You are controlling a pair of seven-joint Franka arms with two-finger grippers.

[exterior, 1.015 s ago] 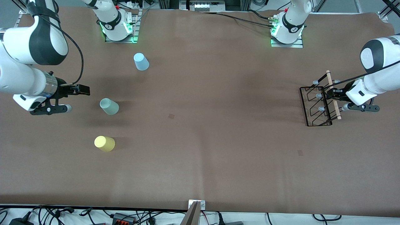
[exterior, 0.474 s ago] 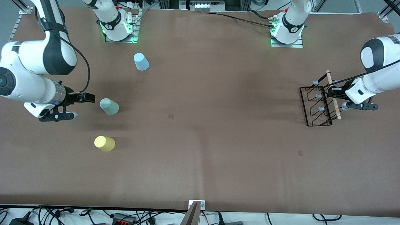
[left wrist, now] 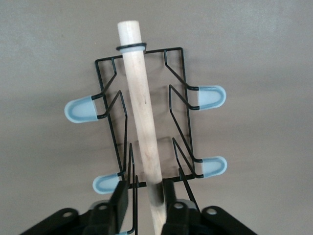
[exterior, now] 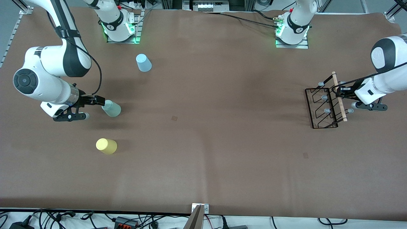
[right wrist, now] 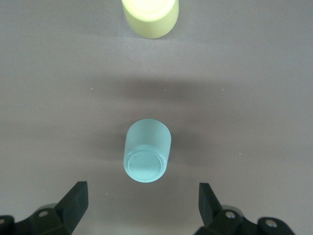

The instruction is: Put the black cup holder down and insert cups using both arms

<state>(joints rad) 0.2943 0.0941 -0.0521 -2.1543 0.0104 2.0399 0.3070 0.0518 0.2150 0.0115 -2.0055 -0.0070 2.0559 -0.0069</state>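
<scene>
At frame right, the left gripper (left wrist: 145,205) closes around the rack (exterior: 325,105) handle to lift it; at left, the right gripper (right wrist: 142,201), spread wide, lines up on the green cup (right wrist: 146,151).

Black wire rack (left wrist: 183,105) – smooth wooden rod (left wrist: 143,112).

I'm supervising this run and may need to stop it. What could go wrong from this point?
1. The left gripper has its jaws around the wooden handle near the middle, but the black cup holder may still tilt when lifted.
2. The right gripper, jaws wide, is beside the green cup; a misaligned approach could knock it over or push it toward the yellow cup.
</scene>
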